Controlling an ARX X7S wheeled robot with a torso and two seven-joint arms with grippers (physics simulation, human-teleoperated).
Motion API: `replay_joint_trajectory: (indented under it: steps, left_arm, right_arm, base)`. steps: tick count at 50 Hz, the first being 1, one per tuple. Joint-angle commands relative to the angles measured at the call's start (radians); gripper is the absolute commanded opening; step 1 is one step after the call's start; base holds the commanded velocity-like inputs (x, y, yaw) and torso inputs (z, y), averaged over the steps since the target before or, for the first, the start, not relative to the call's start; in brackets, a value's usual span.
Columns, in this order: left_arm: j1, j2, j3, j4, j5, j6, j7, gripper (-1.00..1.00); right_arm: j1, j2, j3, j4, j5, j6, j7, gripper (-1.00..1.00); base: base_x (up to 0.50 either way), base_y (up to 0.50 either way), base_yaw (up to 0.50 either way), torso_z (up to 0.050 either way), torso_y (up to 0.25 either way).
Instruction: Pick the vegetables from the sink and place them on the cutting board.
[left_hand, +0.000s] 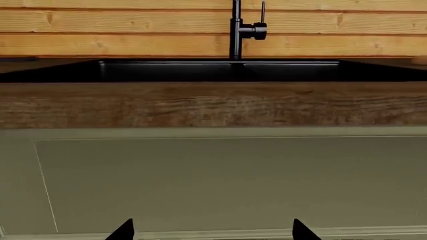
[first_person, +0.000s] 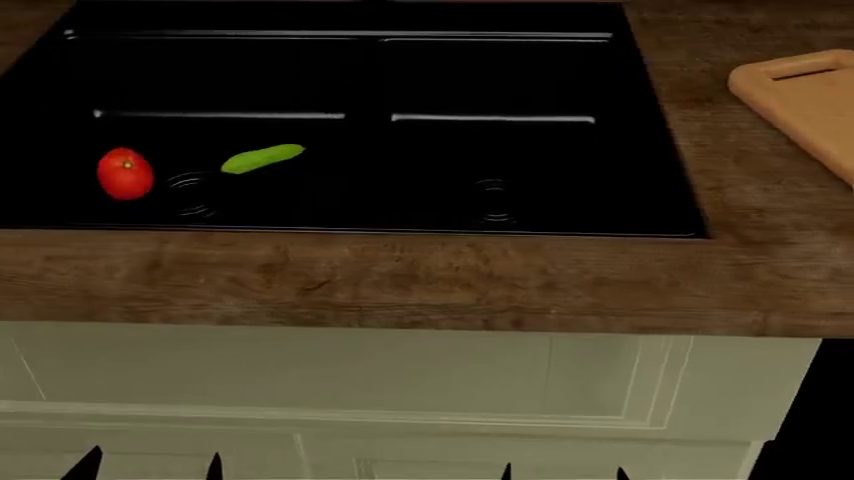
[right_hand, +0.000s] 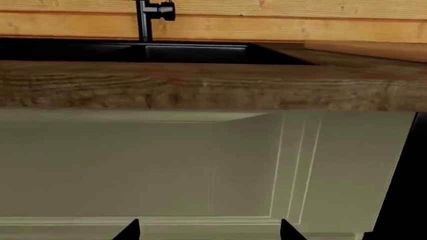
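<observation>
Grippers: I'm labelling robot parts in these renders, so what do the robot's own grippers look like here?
Only fingertips show: the left gripper and the right gripper each appear as two small, plain black pointed tips. No arms, cables or markings are in view.

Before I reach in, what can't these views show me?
- Cutting board: cut off by the head view's right edge.
- Tomato and cucumber: hidden from both wrist views by the counter's front edge.
- Left tool and right tool: only fingertips show, apart.
</observation>
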Motion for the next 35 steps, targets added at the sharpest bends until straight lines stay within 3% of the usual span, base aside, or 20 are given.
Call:
replay_joint_trajectory:
  steps: [1,35]
  left_arm:
    - [-0.004,-0.017,0.021,-0.015,-0.01,0.015,-0.017,1.0]
    - [-0.003,-0.054,0.069,-0.016,-0.02,0.032,-0.067,1.0]
  right_arm:
    - [0.005,0.013,-0.018,0.004,0.012,0.002,0.02,1.0]
    - [0.003,0.045,-0.056,-0.001,0.049,-0.01,0.059,1.0]
  base:
    - [0.0,0.5,0.0,0.0,0.0]
    - [0.0,0.5,0.0,0.0,0.0]
